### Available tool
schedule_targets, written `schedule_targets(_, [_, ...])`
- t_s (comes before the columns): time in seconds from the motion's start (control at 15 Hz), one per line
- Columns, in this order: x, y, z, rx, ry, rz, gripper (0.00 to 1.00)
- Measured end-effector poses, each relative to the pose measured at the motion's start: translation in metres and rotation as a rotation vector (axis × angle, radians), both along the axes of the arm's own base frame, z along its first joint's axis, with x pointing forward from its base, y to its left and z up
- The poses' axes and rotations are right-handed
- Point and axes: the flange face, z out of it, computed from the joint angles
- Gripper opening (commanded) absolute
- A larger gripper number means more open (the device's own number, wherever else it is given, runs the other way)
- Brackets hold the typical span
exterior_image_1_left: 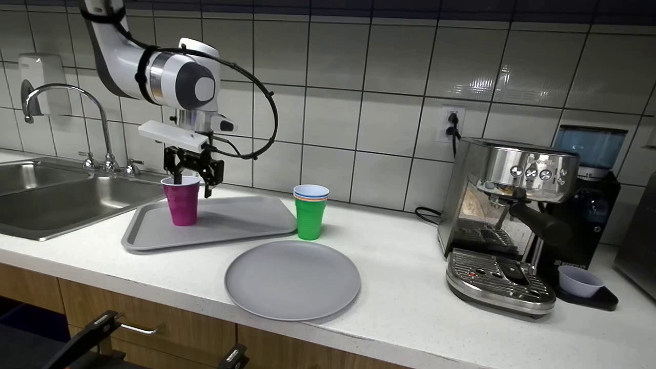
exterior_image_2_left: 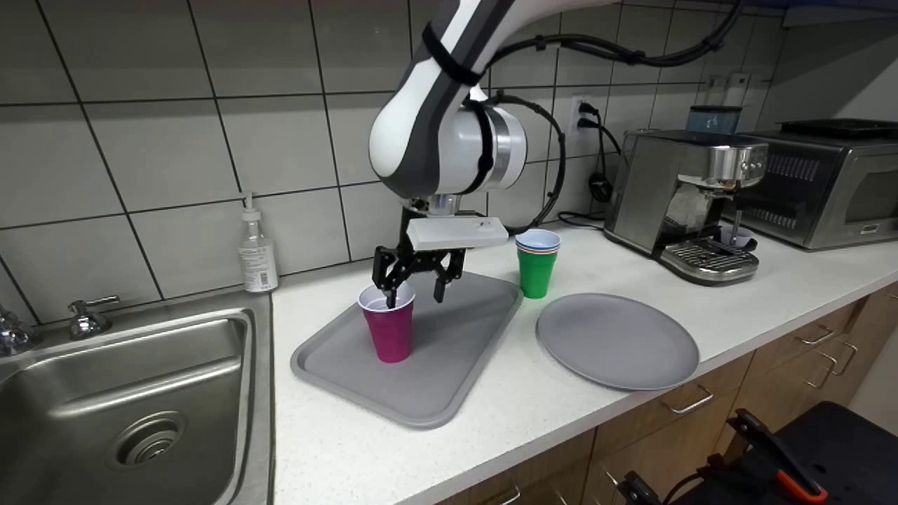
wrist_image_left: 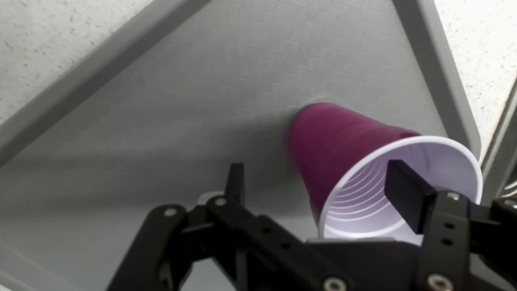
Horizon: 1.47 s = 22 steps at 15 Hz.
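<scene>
The magenta plastic cup is standing upright to the sink side of the gripper, whose parted jaws are straddling the cup's rim, one finger inside, grasping nothing

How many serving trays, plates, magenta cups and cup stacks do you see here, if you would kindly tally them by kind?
Serving tray: 1
Plate: 1
Magenta cup: 1
Cup stack, green outermost: 1
Total: 4

Pale tiled wall (dark grout lines) behind a white speckled countertop above wood-fronted drawers
</scene>
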Motion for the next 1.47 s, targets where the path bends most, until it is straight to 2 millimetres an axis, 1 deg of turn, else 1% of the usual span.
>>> schedule_targets(0.07, [0.000,0.000,-0.001,0.001,-0.004,-0.001,0.51])
schedule_targets(0.2, [0.001,0.000,0.000,0.002,-0.010,-0.002,0.33])
schedule_targets(0.33, [0.002,0.000,0.001,0.004,-0.019,-0.003,0.20])
schedule_targets(0.4, [0.003,0.001,0.002,0.006,-0.025,-0.003,0.12])
schedule_targets(0.47, [0.003,0.001,0.003,0.008,-0.033,-0.002,0.05])
schedule_targets(0.53, [0.004,0.002,0.005,0.011,-0.040,0.000,0.00])
schedule_targets(0.8, [0.006,0.004,0.012,0.021,-0.062,0.016,0.01])
schedule_targets(1.2, [0.005,0.007,0.014,0.031,-0.071,0.035,0.01])
schedule_targets(1.33, [0.007,0.004,0.017,0.041,-0.075,0.037,0.01])
schedule_targets(1.47, [0.010,-0.002,0.025,0.057,-0.088,0.031,0.01])
